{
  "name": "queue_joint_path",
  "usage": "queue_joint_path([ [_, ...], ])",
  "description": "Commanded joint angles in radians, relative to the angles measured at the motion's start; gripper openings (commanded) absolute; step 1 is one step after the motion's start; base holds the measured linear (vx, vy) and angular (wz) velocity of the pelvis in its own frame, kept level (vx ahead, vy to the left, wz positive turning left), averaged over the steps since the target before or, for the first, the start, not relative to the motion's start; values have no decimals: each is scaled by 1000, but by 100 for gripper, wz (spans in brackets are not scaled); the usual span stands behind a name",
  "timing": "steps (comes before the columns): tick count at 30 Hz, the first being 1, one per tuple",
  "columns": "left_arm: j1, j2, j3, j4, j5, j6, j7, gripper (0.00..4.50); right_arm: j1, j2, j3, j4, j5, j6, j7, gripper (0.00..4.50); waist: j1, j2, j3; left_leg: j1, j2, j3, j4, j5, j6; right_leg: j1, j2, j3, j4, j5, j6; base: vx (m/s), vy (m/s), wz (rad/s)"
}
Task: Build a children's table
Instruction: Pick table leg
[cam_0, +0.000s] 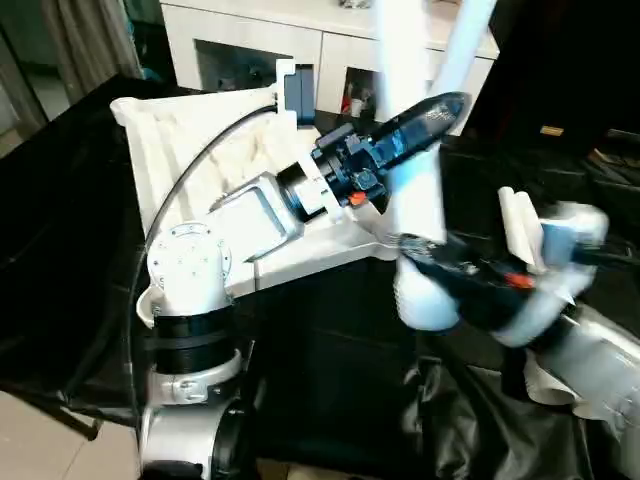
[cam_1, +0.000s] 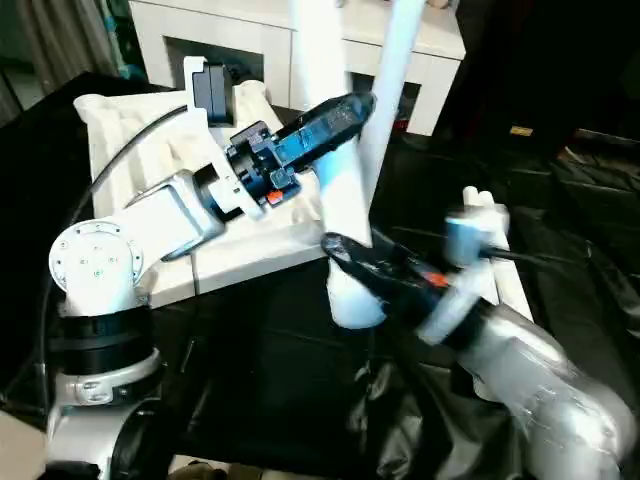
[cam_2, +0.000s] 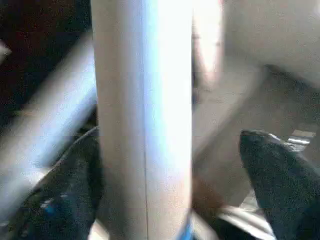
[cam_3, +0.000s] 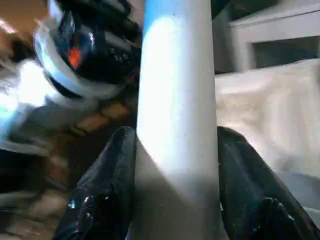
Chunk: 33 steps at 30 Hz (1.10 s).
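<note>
The right gripper (cam_3: 175, 200) is clamping a long round white plastic tube leg (cam_0: 415, 200) — its long axis standing nearly upright over the ribbed white plastic tabletop (cam_0: 190, 140) lying on the black-sheeted bench (cam_0: 60, 250). The left gripper (cam_2: 170, 185) is straddling that leg, fingers spread wide — not gripping.

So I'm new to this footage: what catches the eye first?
A white tube leg stands upright mid-scene, at the near corner of the ribbed white tabletop lying on the black-sheeted work table. The right gripper is clamped on the leg low down; the left gripper straddles it higher, one finger off it.
</note>
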<state>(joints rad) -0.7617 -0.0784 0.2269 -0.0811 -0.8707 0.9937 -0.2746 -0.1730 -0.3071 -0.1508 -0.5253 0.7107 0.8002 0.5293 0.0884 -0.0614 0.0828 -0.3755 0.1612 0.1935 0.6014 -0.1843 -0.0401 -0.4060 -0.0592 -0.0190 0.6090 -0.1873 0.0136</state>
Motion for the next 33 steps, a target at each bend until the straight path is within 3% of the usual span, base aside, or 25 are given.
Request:
queue_joint_path([
  [1,-26,6,-16,31,59,-22,76,401,-23,-22,58,15,-104,-57,-48,187,0,-12,-64,11,55,-35,-74,-163,-34,38,-71,37,-90,-356,-38,0,0,0],
  [2,-27,13,-11,51,92,-42,115,386,-52,-49,148,51,-233,-105,-111,187,-1,-12,-64,12,54,-33,-72,-163,-30,36,-72,38,-90,-359,-39,0,0,0],
  [3,-24,19,-14,56,108,-51,126,386,-65,-65,196,71,-302,-134,-137,187,-6,-16,-64,8,52,-34,-72,-147,-37,38,-68,37,-87,-337,-41,0,0,0],
  [4,-20,23,-19,59,124,-57,134,378,-77,-73,242,94,-371,-165,-156,187,-3,-14,-66,10,54,-35,-72,-141,-41,38,-69,36,-84,-323,-45,0,0,0],
  [5,-17,23,-21,63,139,-65,148,373,-83,-66,260,104,-394,-181,-159,187,-5,-13,-65,13,53,-30,-70,-140,-39,33,-67,38,-82,-293,-57,0,0,0],
  [7,-14,17,-18,70,147,-73,158,361,-91,-38,266,115,-411,-194,-177,187,-5,-15,-69,12,54,-30,-67,-130,-28,38,-68,39,-74,-237,-79,0,0,0],
  [9,-10,4,-8,84,160,-91,186,339,-102,-14,284,124,-434,-210,-197,187,-3,-15,-76,5,54,-28,-59,-35,26,44,-65,38,-50,-27,-148,0,0,0],
  [11,-10,-14,16,94,145,-104,211,327,-108,-21,317,133,-470,-234,-211,187,-2,-15,-76,6,54,-26,-55,-6,47,47,-65,37,-44,39,-177,0,0,0],
  [13,-12,-19,27,98,140,-110,223,306,-111,-21,325,139,-480,-245,-217,187,-2,-14,-75,6,55,-26,-55,-8,55,47,-65,37,-43,47,-190,0,0,0],
  [16,-20,-32,53,107,114,-99,238,286,-114,-19,340,161,-507,-276,-222,187,-4,-15,-71,7,55,-24,-56,-65,50,47,-69,38,-51,-35,-199,0,0,0],
  [20,-20,-37,61,112,108,-92,245,254,-113,-3,341,172,-532,-292,-219,187,-6,-14,-67,9,57,-27,-60,-125,29,43,-68,38,-60,-142,-168,0,0,0],
  [26,-18,-35,52,106,74,-70,210,206,-114,-3,352,175,-544,-321,-217,187,-7,-10,-71,10,57,-28,-59,-136,13,40,-66,38,-60,-143,-156,0,0,0],
  [27,-17,-31,48,102,62,-64,189,190,-114,-3,355,176,-534,-332,-202,187,-7,-10,-73,9,56,-27,-58,-134,13,41,-67,38,-59,-139,-156,0,0,0],
  [29,-15,-25,40,94,43,-57,155,188,-110,1,352,173,-508,-338,-173,243,-6,-10,-73,9,56,-27,-58,-131,17,41,-66,38,-58,-134,-156,0,0,0],
  [32,-10,14,12,77,2,-10,58,184,-98,19,326,153,-444,-332,-122,261,-5,-10,-77,10,57,-26,-56,-122,25,40,-67,38,-55,-120,-166,0,0,0],
  [33,-5,44,-6,69,-16,12,2,183,-92,25,301,134,-390,-308,-101,262,-4,-10,-77,11,56,-26,-56,-119,29,41,-67,38,-54,-113,-170,0,0,0],
])
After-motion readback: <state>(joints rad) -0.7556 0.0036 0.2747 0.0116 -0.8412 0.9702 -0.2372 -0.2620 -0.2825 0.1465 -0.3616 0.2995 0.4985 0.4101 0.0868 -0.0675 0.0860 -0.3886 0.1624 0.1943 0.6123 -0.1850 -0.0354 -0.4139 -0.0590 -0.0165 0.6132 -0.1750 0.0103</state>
